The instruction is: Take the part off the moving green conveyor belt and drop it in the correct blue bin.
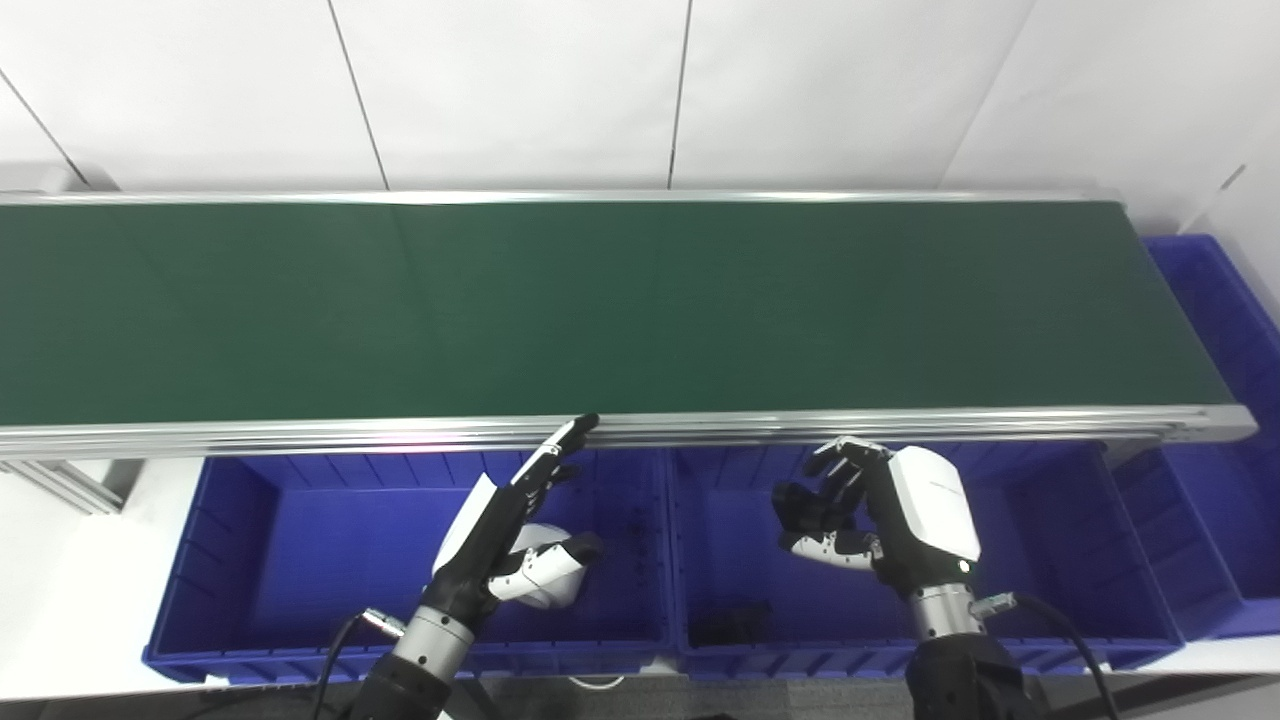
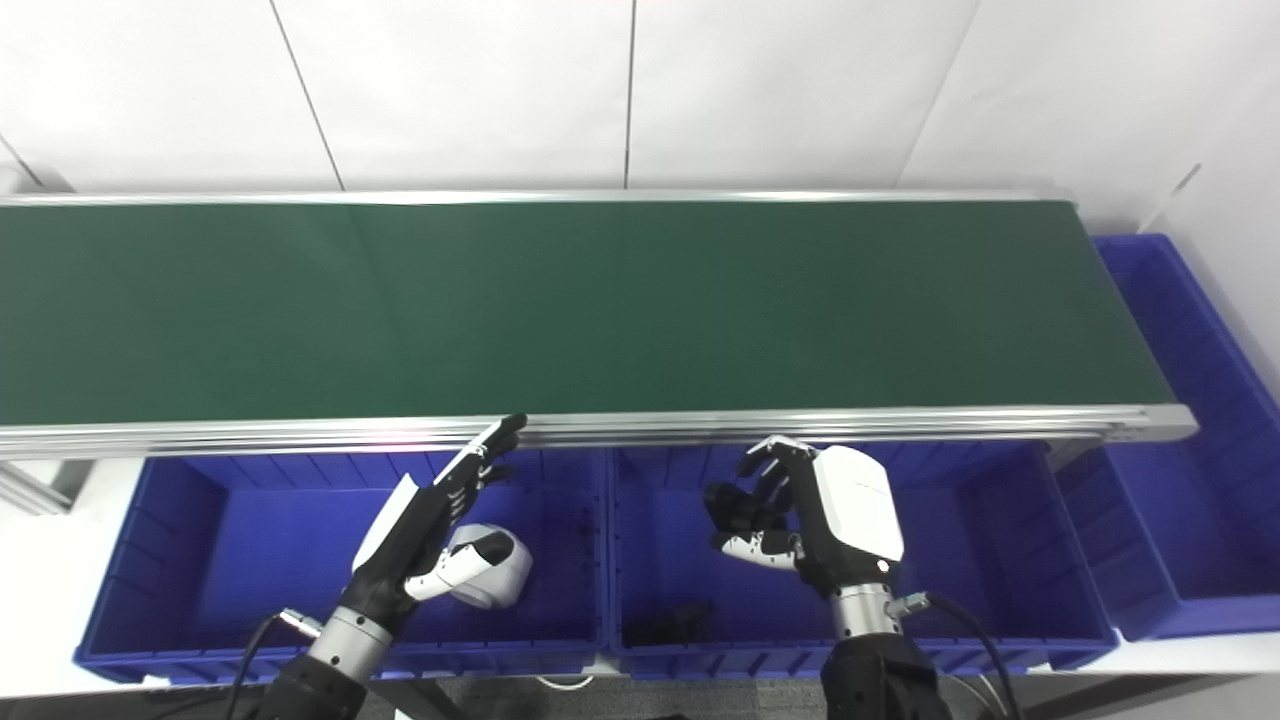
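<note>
The green conveyor belt (image 1: 600, 310) runs across the view with no part on it. A small dark part (image 1: 730, 622) lies on the floor of the middle blue bin (image 1: 1080, 540), near its front left corner. My right hand (image 1: 880, 510) hovers over that bin, above and right of the part, its fingers curled around another dark part. Over the left blue bin (image 1: 230, 540) my left hand (image 1: 500, 530) is open, fingers stretched out, their tips at the belt's near rail.
A third blue bin (image 1: 1230, 330) stands past the belt's right end. The belt's aluminium rail (image 1: 300, 436) runs just above the bins' back walls. A white wall rises behind the belt.
</note>
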Action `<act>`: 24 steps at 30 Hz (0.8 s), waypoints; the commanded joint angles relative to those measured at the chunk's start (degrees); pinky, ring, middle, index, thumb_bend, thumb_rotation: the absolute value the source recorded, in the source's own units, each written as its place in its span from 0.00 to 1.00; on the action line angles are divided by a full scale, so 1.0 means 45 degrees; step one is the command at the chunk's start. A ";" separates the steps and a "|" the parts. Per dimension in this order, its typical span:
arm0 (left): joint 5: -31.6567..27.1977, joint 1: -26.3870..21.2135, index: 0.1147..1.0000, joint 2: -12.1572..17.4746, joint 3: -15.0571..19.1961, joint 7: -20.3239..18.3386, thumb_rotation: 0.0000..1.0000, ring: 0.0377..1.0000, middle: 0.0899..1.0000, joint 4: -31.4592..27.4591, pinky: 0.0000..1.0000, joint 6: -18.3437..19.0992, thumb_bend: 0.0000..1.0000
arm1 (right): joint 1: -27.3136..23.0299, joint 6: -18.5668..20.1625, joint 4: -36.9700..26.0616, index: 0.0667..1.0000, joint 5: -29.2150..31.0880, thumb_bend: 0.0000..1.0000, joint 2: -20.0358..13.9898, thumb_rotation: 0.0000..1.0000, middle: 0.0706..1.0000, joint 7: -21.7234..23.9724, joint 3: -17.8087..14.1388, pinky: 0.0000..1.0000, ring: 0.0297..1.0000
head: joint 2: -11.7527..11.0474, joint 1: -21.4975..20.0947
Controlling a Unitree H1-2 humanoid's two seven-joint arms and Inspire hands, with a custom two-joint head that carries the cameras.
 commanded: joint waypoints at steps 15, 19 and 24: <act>-0.0120 0.0076 0.93 0.0174 0.0232 -0.0224 0.80 0.96 0.97 -0.0689 0.88 0.0129 0.63 | 0.0271 0.0136 -0.2223 0.95 0.1319 0.66 0.0638 0.59 0.99 0.1941 0.0456 0.90 0.98 | -0.0433 0.0113; -0.0131 0.0118 0.93 0.0206 0.0252 -0.0177 0.79 0.96 0.97 -0.0417 0.89 -0.0142 0.63 | 0.0520 -0.1051 -0.2368 0.94 0.2635 0.66 0.1779 0.60 0.93 0.1180 0.0649 0.82 0.91 | -0.0802 0.0271; -0.0109 0.0264 0.94 0.0238 0.0214 -0.0119 0.80 0.97 0.98 -0.0176 0.89 -0.0522 0.62 | 0.0645 -0.1236 -0.1798 0.98 0.4641 0.68 0.2396 0.66 0.97 0.2167 0.1059 0.83 0.92 | -0.1350 0.0479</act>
